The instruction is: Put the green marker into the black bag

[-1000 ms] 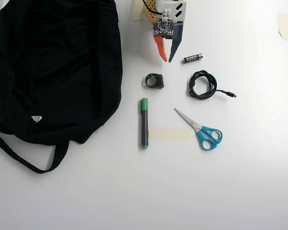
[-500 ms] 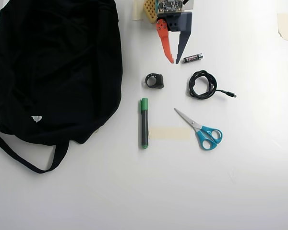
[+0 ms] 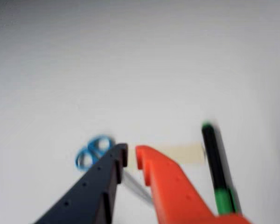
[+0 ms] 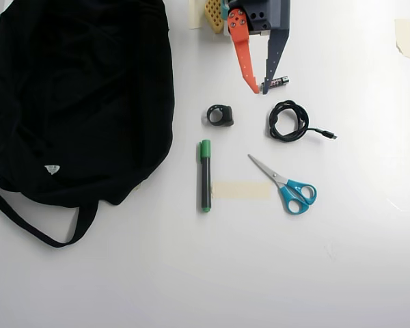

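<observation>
Orange and dark navy, the two fingers of my claw [image 4: 259, 89] point down the overhead view from the top edge, parted by a narrow gap and gripping nothing. The dark fingertip overlaps the end of a small black battery [image 4: 275, 83] in that view, but is high above it. In the wrist view my claw [image 3: 131, 157] shows the same slim gap over beige tape and the scissors' blades.

The table [image 4: 260, 273] is plain white and brightly lit, with a strip of beige tape [image 4: 241, 190] stuck flat on it and another scrap of tape [image 4: 404, 35] near the top right corner. The green marker [image 4: 205, 175] lies straight, cap toward me, just left of the strip and well apart from my fingertips. The black bag [image 4: 75, 96] fills the upper left, its strap looping toward the bottom, near the marker but not touching it. A small black ring-shaped thing [image 4: 220, 115], a coiled black cable [image 4: 290, 121] and blue-handled scissors [image 4: 288, 186] lie around.

My wrist view is blurred: the marker [image 3: 217, 168] and scissors [image 3: 94, 152] read as smears, the blades partly behind my fingers. The bag runs off the top and left edges overhead.
</observation>
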`<action>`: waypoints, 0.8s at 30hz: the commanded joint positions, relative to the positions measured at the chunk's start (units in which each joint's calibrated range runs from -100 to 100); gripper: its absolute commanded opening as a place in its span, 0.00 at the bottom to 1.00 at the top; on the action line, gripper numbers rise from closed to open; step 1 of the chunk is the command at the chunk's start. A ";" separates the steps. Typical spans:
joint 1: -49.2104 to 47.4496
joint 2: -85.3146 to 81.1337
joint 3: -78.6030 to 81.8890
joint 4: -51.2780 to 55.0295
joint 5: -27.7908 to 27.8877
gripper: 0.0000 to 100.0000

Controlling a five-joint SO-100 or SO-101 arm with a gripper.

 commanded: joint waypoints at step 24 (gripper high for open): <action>1.50 34.58 -24.92 -29.72 0.41 0.02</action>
